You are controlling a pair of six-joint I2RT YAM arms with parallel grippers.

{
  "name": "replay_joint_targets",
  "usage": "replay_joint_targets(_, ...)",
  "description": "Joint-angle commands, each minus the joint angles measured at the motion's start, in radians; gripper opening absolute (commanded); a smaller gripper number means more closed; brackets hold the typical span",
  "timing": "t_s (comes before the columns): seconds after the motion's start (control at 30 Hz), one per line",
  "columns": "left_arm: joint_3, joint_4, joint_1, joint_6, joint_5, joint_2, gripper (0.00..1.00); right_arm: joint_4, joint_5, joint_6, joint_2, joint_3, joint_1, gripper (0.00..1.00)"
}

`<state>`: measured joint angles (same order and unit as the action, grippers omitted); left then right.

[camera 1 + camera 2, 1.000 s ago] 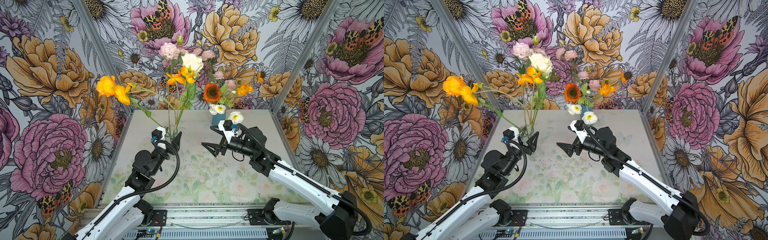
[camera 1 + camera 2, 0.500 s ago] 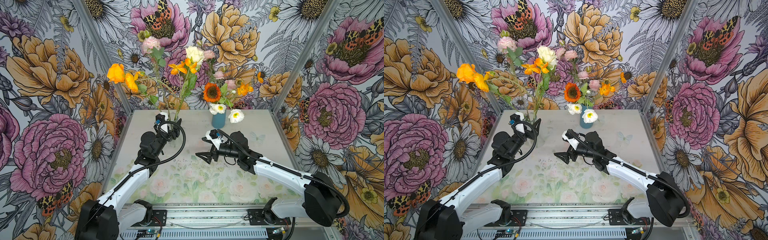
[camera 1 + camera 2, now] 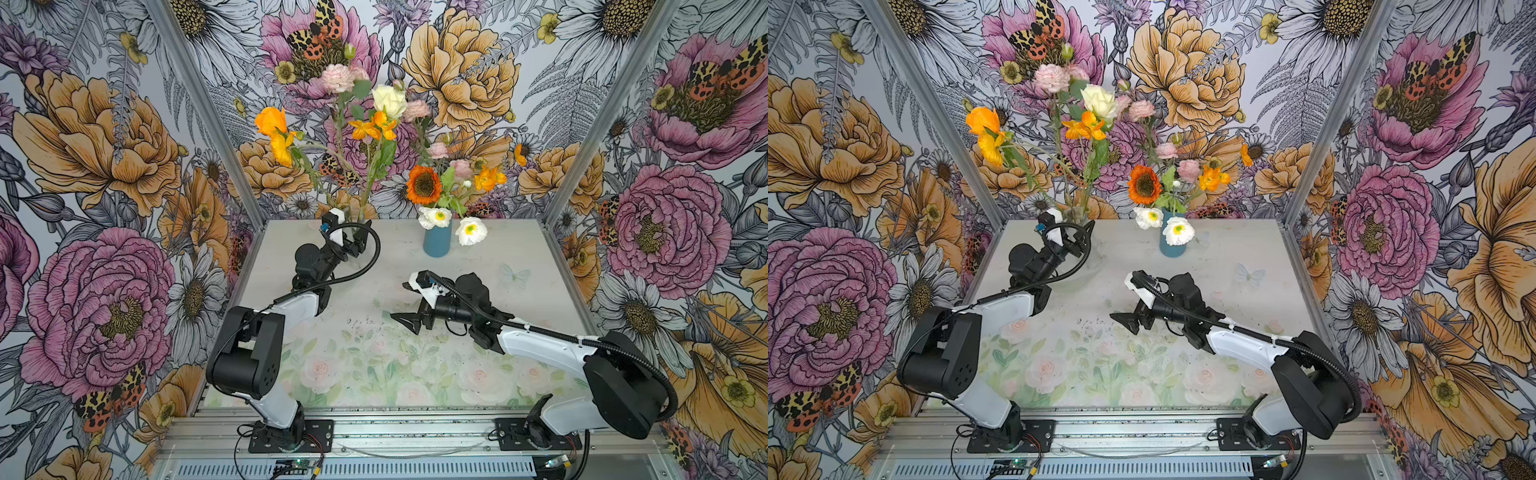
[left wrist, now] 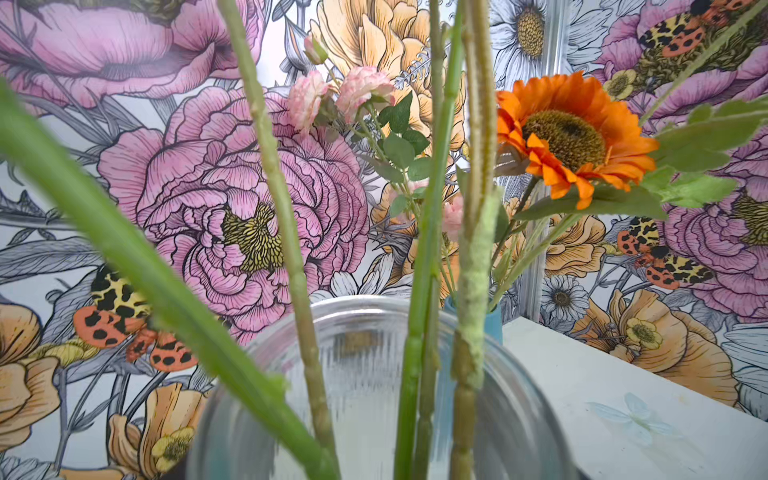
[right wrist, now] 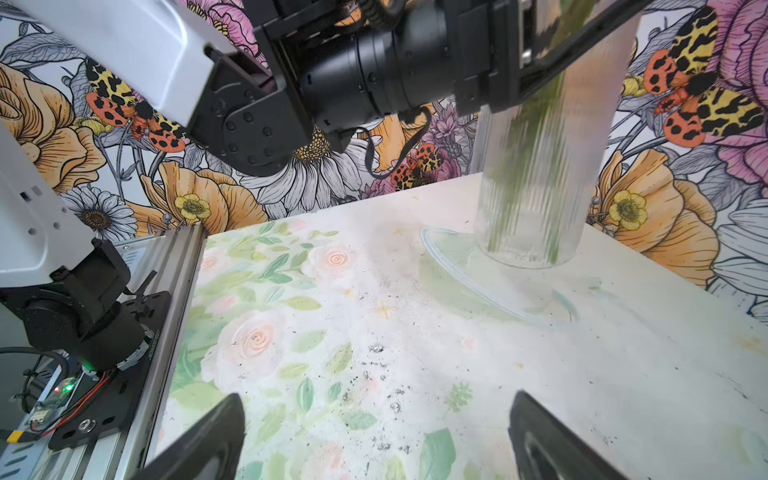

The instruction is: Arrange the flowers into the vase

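Jaws of the left gripper [image 3: 349, 237] clamp the ribbed glass vase [image 5: 536, 208] at the back of the counter [image 3: 498, 249], flowers [image 3: 376, 124] standing inside. The right gripper [image 3: 405, 323] hangs mid-counter, jaws wide, empty. Glass looks slippery, fragile, top-heavy; stems light and springy, so pinch them low.

Orange, pink and cream flowers [image 3: 376, 124], a teal-blue vase [image 3: 437, 243], a ribbed clear vase [image 5: 536, 199], a pastel rose-painted tabletop [image 3: 374, 365].

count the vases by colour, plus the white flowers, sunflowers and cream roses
clear glass vase: 1
blue vase: 1
white yellow-centred flowers: 2
orange sunflower: 1
cream rose: 1
total: 6
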<state>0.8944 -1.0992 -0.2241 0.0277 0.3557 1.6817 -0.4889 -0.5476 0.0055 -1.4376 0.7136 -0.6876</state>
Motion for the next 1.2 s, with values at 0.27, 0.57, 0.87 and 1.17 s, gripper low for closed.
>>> replay_joint_targets(0.27,0.295,-0.315,0.016,0.018,0.060,0.323,0.27,-0.083,0.002,-0.010,-0.064,-0.004,-0.007,1.00)
replay_joint_targets(0.57,0.425,-0.314,0.021,0.030,0.043,0.486,0.28,-0.115,-0.007,-0.009,-0.117,-0.002,-0.011,0.99)
replay_joint_targets(0.87,0.445,-0.314,0.029,0.037,-0.002,0.549,0.28,-0.160,0.016,0.000,-0.121,-0.021,-0.013,0.99)
replay_joint_targets(1.17,0.451,-0.314,0.029,0.031,0.031,0.590,0.28,-0.214,0.030,0.006,-0.131,-0.043,-0.012,0.99)
